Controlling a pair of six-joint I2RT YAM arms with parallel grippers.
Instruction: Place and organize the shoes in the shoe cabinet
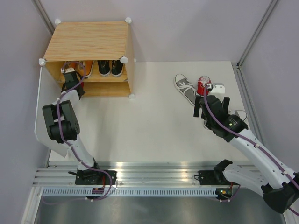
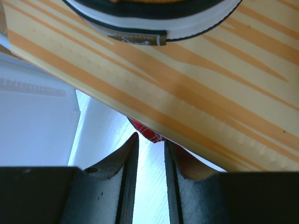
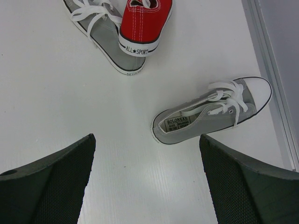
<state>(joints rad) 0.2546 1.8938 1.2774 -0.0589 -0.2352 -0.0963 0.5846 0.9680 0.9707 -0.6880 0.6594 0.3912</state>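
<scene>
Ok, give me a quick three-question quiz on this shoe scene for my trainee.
1. True or false: the right claw hangs open and empty.
2. How many shoes show in the right wrist view?
3. Which pair sits at the right on the shelf of the shoe cabinet? A black, B grey, C red.
Key: 1 true. 2 three: near grey shoe, far grey shoe, red shoe. 3 A, the black pair.
</scene>
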